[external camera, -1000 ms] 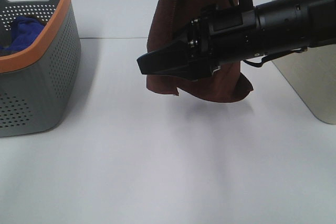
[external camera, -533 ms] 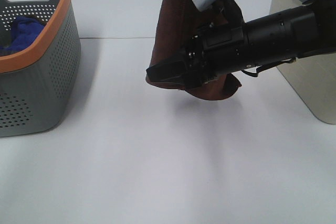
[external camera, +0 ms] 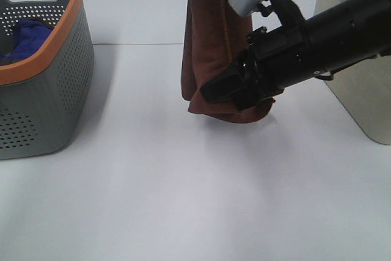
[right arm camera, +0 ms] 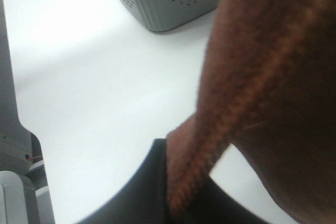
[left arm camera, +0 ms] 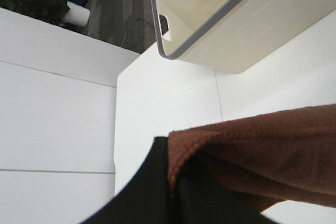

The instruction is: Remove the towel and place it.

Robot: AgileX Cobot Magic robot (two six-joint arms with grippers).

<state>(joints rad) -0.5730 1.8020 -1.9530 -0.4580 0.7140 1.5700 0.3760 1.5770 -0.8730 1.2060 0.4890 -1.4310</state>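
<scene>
high overview, wrist cameras against towel

Towel: dark reddish-brown soft cloth with a stitched hem, hanging in long upright folds over the table. Its bunched lower end is close to the table top; contact cannot be told. My right hand pinches a lower fold, and my left hand pinches another edge.

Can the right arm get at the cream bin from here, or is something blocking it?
Probably yes. The cream bin stands close beside that arm, and nothing is between them. But the right gripper is shut on the towel, which the left gripper also holds, so that may tether it.
</scene>
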